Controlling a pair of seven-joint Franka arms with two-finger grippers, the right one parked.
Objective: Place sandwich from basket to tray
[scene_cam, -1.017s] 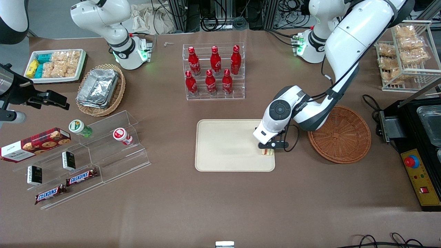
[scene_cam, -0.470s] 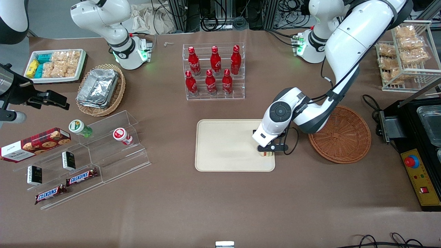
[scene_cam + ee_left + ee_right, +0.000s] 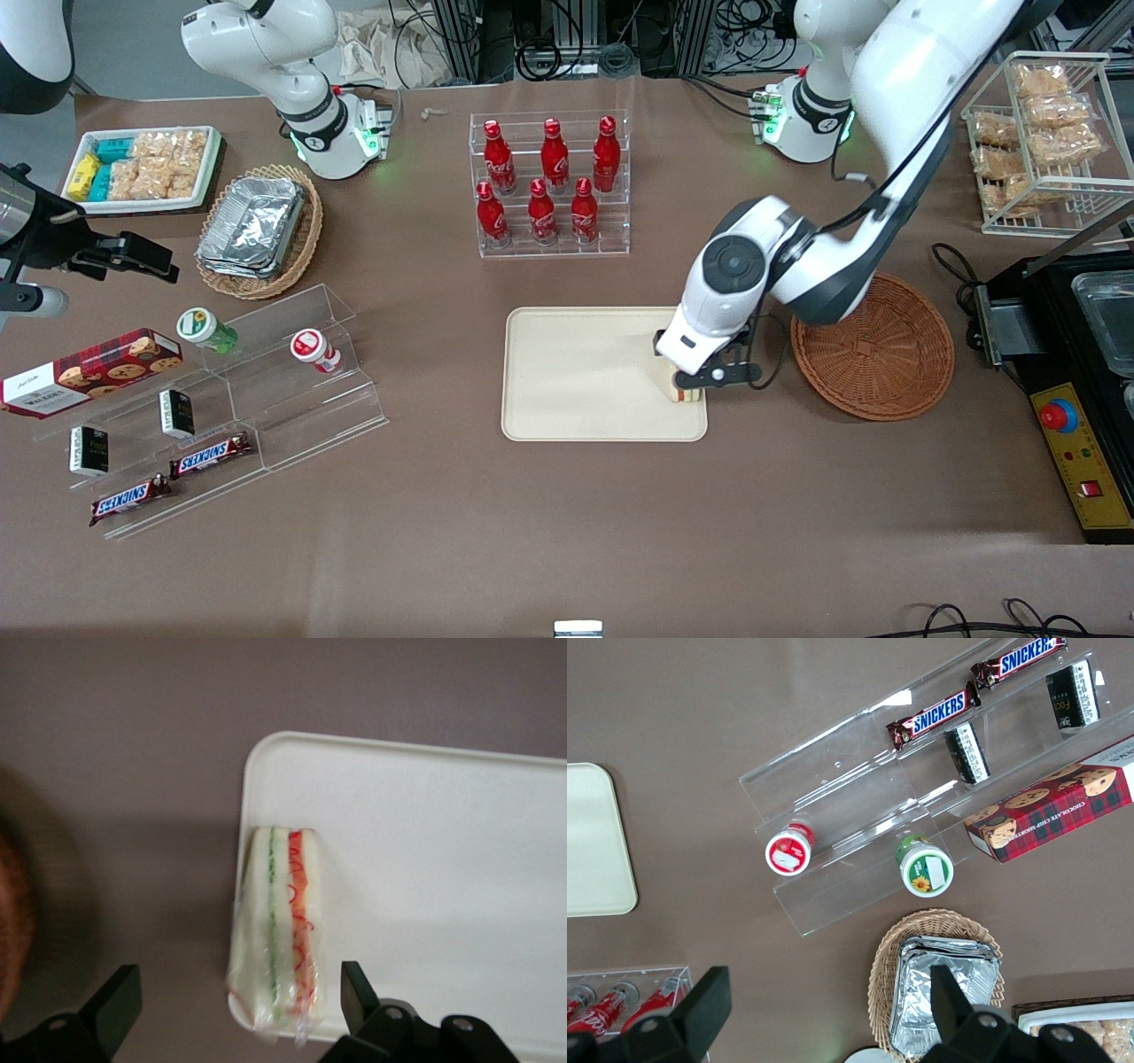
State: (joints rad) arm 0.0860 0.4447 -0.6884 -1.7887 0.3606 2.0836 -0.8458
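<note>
Left wrist view shows the sandwich (image 3: 279,930) lying on the tray (image 3: 425,868), right at the rim by a rounded corner, one end seemingly poking just over the edge. The claw (image 3: 239,1001) hangs above it with its fingers (image 3: 359,992) spread wide on either side and touching nothing, so the wedge sits free.

From the front, the sandwich (image 3: 683,392) is at about the two o'clock corner of the tray (image 3: 576,372), with the basket (image 3: 873,346) out at three o'clock from it on the brown surface (image 3: 567,532), apparently empty.

The sandwich looks light and soft: pale bread that would dent under a firm squeeze, layered red and green filling that could slide out, and what seems a shiny clear wrap, likely slippery. If it needed nudging further in from the rim, I'd take it across the two flat bread faces near the thick middle, with a gentle pinch, not by the thin tip or the cut edge. Being so near the rim, a careless brush could tip it off.
</note>
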